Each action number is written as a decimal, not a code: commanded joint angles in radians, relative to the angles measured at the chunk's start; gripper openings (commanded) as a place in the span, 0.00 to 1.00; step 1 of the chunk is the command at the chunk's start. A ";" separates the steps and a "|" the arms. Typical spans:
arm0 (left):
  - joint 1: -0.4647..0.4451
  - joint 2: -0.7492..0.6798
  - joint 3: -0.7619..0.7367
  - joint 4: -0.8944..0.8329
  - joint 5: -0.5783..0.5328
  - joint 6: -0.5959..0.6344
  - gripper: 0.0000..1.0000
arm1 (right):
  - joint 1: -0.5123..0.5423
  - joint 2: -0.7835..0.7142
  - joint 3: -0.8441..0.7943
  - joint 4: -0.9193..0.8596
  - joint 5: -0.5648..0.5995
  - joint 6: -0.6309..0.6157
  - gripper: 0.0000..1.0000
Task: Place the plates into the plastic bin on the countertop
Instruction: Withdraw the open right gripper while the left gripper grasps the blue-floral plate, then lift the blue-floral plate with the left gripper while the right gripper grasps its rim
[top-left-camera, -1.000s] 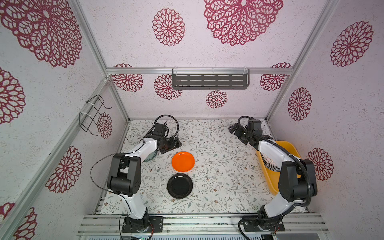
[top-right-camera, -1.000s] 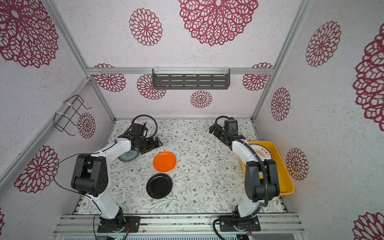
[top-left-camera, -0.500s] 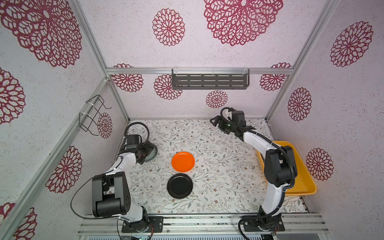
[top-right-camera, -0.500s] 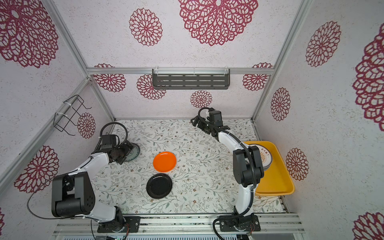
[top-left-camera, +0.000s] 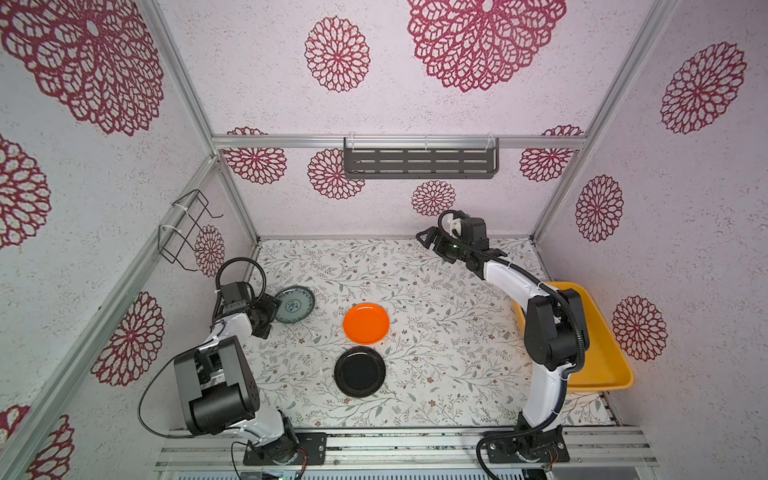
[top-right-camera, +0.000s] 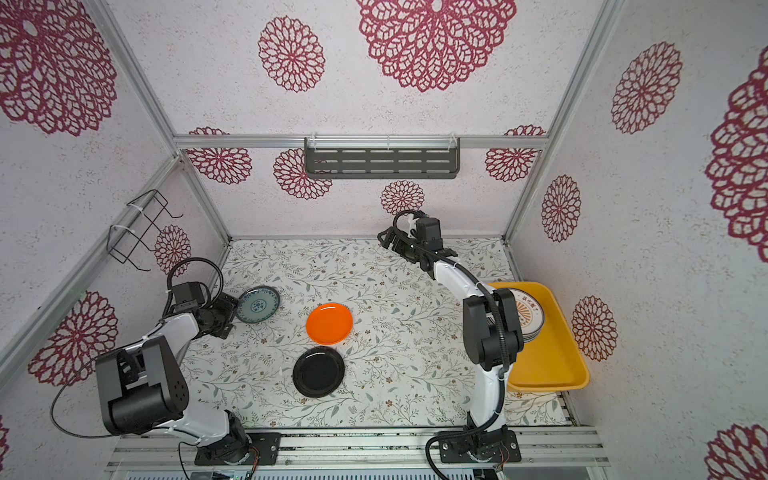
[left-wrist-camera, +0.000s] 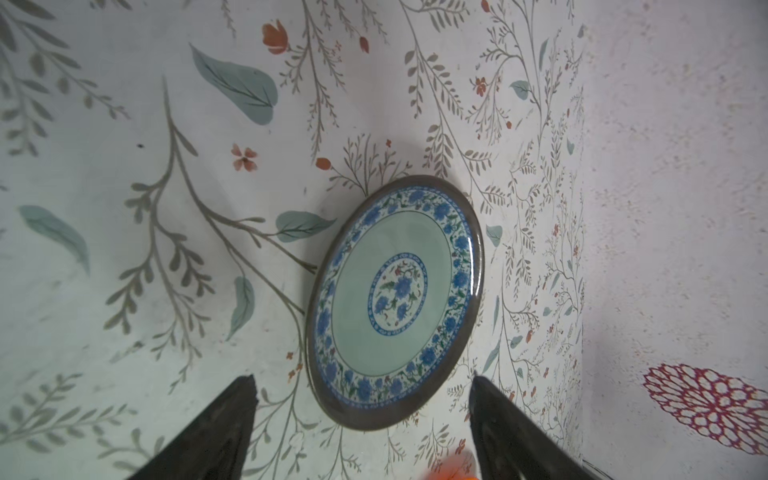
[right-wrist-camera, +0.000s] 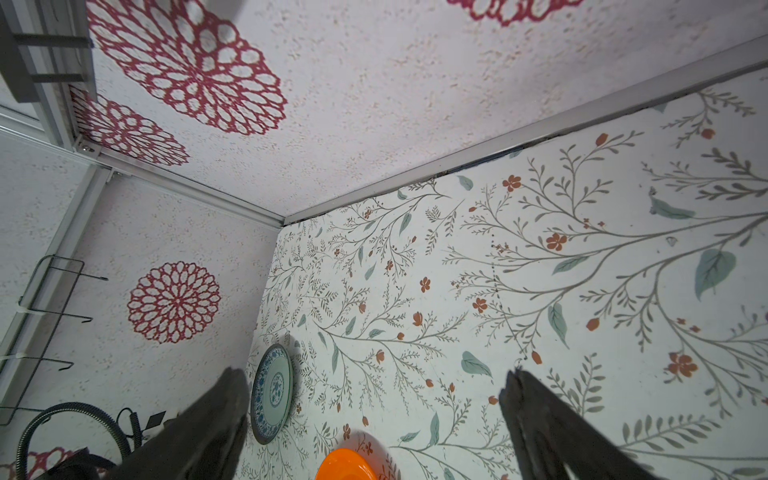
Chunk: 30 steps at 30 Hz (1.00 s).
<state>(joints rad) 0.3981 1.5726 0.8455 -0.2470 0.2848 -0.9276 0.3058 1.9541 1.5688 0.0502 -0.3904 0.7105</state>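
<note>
Three plates lie on the countertop (top-left-camera: 436, 332): a blue-floral plate (top-left-camera: 295, 304) (top-right-camera: 258, 304) at the left, an orange plate (top-left-camera: 366, 323) (top-right-camera: 329, 323) in the middle and a black plate (top-left-camera: 360, 372) (top-right-camera: 318, 372) in front of it. My left gripper (top-left-camera: 271, 315) (left-wrist-camera: 362, 382) is open, its fingers either side of the blue-floral plate's (left-wrist-camera: 395, 299) near rim. My right gripper (top-left-camera: 426, 240) (right-wrist-camera: 374, 374) hangs open and empty over the back of the countertop. The yellow plastic bin (top-left-camera: 602, 365) (top-right-camera: 552, 365) at the right holds a stack topped by a white sunburst plate (top-right-camera: 528, 313).
A dark slotted shelf (top-left-camera: 419, 163) hangs on the back wall and a wire rack (top-left-camera: 187, 228) on the left wall. The right arm's elbow (top-left-camera: 555, 328) stands against the bin's inner side. A metal rail (top-left-camera: 395, 444) runs along the front edge.
My left gripper has swung left from behind the orange plate to the blue-floral plate's rim. My right gripper has moved from beside the bin leftward along the back wall.
</note>
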 joint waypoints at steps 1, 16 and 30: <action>0.005 0.031 0.003 0.055 0.028 0.007 0.79 | -0.002 -0.015 0.004 0.043 0.026 0.010 0.99; 0.011 0.168 0.029 0.093 0.032 0.032 0.53 | -0.007 -0.043 -0.029 0.033 0.094 0.010 0.99; 0.011 0.239 0.024 0.194 0.076 0.008 0.19 | -0.037 -0.049 0.016 -0.019 0.099 -0.005 0.99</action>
<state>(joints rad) 0.4042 1.7855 0.8627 -0.0704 0.3485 -0.9180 0.2821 1.9537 1.5387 0.0360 -0.3080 0.7151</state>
